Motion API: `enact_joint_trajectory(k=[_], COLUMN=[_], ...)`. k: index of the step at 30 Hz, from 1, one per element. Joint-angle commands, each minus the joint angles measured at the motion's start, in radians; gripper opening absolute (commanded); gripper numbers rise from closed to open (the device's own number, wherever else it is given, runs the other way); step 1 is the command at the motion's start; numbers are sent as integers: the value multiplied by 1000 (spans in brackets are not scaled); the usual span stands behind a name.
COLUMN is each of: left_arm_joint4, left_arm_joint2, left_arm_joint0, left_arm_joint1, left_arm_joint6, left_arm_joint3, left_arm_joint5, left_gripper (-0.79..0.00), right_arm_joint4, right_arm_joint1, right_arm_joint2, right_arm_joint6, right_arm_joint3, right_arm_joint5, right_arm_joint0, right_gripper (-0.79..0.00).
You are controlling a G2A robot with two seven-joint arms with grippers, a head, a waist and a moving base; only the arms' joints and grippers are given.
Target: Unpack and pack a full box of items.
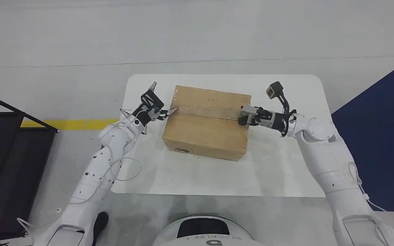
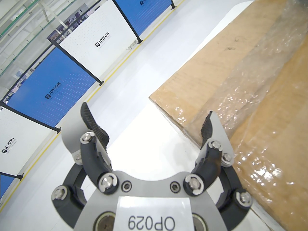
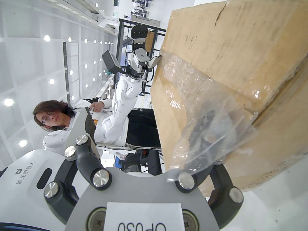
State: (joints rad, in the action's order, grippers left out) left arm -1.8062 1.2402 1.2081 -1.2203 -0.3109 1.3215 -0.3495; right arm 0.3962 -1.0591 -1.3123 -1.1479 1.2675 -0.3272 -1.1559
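A closed brown cardboard box (image 1: 206,126), sealed along its seam with wrinkled clear tape (image 2: 259,73), was set mid-table (image 1: 283,166), its long axis laid left to right. The left gripper (image 2: 147,109) and right gripper (image 1: 241,117) were held spread at its ends.

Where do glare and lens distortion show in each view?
Left wrist view: glints on the clear tape along the box; barrier panels bow, a wide-lens effect. Right wrist view: ceiling lights flare, the tape glints. Top view: even light, no glare on the table.

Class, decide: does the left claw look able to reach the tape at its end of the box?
Probably yes: the left claw is open at the box edge, the tape beside one fingertip, nothing between.
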Motion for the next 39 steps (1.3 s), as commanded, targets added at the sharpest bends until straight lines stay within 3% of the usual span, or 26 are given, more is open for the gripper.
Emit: enact_joint_trajectory(k=[1,10,12,16,21,23,24,26,30,34,35,36,37,39], left_arm_joint4=[0,-11,-14,-24,-47,-51,-53,-56,-57,-37,-32,-28,-26,-22], left_arm_joint2=[-8,-42,-45,-53,-65,-65,-66,-67,-65,-57,-54,-52,-51,-50], left_arm_joint0=[-5,-28,-31,-38,-41,-41,-41,-41,-39,-35,-34,-34,-34,-35], left_arm_joint1=[-2,-8,-8,-7,-6,-6,-5,-4,-2,0,1,2,2,3], left_arm_joint6=[21,53,54,57,49,46,42,38,25,10,9,10,11,15], left_arm_joint3=[-3,-23,-26,-30,-32,-33,-32,-32,-28,-19,-17,-14,-12,-10], left_arm_joint5=[10,25,24,17,15,17,16,14,12,2,-4,-8,-12,-15], left_gripper=[0,0,0,0,0,0,0,0,0,0,0,0,0,0], right_arm_joint4=[-4,-52,-55,-53,-38,-36,-37,-36,-36,-36,-35,-32,-25,-16], right_arm_joint1=[3,12,14,19,23,24,24,25,25,26,26,26,27,28], right_arm_joint2=[-11,-44,-53,-74,-105,-112,-115,-116,-116,-128,-132,-136,-142,-154], right_arm_joint6=[12,125,140,168,211,224,229,229,249,278,286,287,292,301], right_arm_joint3=[17,90,106,132,155,156,158,161,162,173,176,179,177,171], right_arm_joint5=[-2,27,32,27,26,38,50,57,89,82,76,67,58,60], right_arm_joint0=[-17,-83,-101,-141,-189,-197,-199,-199,-197,-208,-214,-221,-229,-242], right_gripper=[0,0,-71,-135,-99,-117,-139,-274,-366,-249,-197,-95,-55,-68])
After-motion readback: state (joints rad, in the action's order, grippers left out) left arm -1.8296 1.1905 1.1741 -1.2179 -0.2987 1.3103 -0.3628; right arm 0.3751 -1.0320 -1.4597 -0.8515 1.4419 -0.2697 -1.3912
